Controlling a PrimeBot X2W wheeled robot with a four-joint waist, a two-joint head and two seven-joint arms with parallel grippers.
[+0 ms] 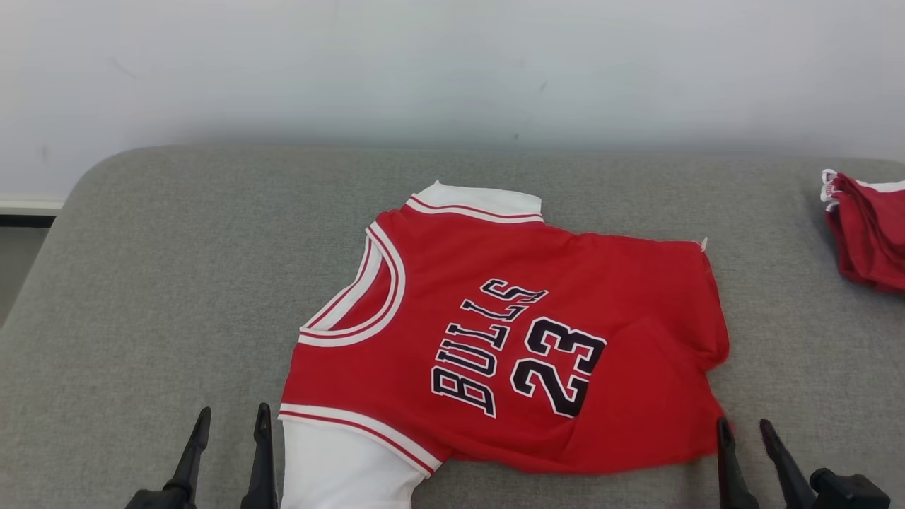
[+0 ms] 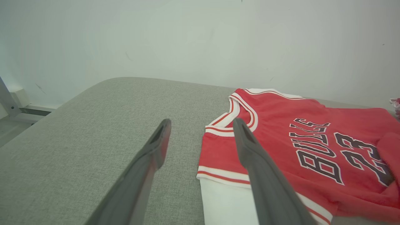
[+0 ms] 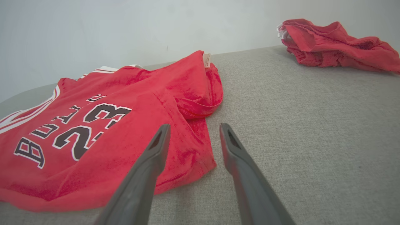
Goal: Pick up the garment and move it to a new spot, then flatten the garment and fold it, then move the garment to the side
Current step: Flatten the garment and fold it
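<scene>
Red jersey [image 1: 495, 332] with white sleeves lay spread, print up, near the middle of the grey desk [image 1: 141, 283], its right edge rumpled. My left fingers [image 1: 263, 442] stood wide apart beside the near white sleeve, holding nothing. My right fingers [image 1: 727, 452] stood partly apart at the jersey's near right corner, empty. Another crumpled red garment [image 1: 870, 233] sat far right.
</scene>
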